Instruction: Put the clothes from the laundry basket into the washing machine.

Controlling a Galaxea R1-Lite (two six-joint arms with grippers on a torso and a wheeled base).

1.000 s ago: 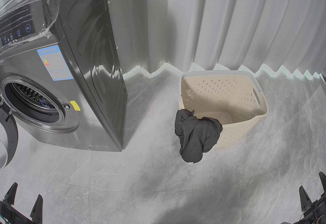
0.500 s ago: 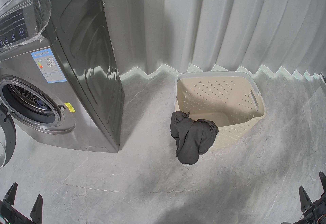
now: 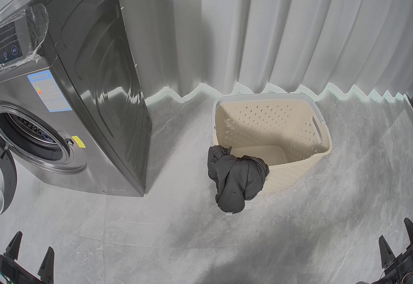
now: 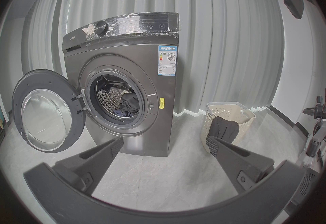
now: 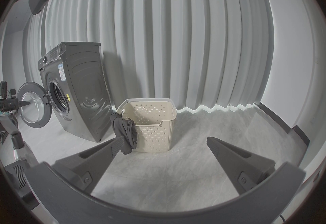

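Hanging over the laundry basket (image 3: 266,96) rim corner nearest the washing machine (image 3: 99,82), the dark garment (image 3: 234,179) is sitting well apart from the left gripper (image 3: 33,242) and right gripper (image 3: 395,231), both with fingers spread, holding nothing. Advisable: pinching its bunched top fold, lifting clear before carrying it over.

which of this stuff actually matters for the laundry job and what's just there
For the job:
laundry basket
dark garment hung over its rim
washing machine, door open
clothes in its drum
left gripper and right gripper, both open, empty

Just there:
white curtain
grey floor
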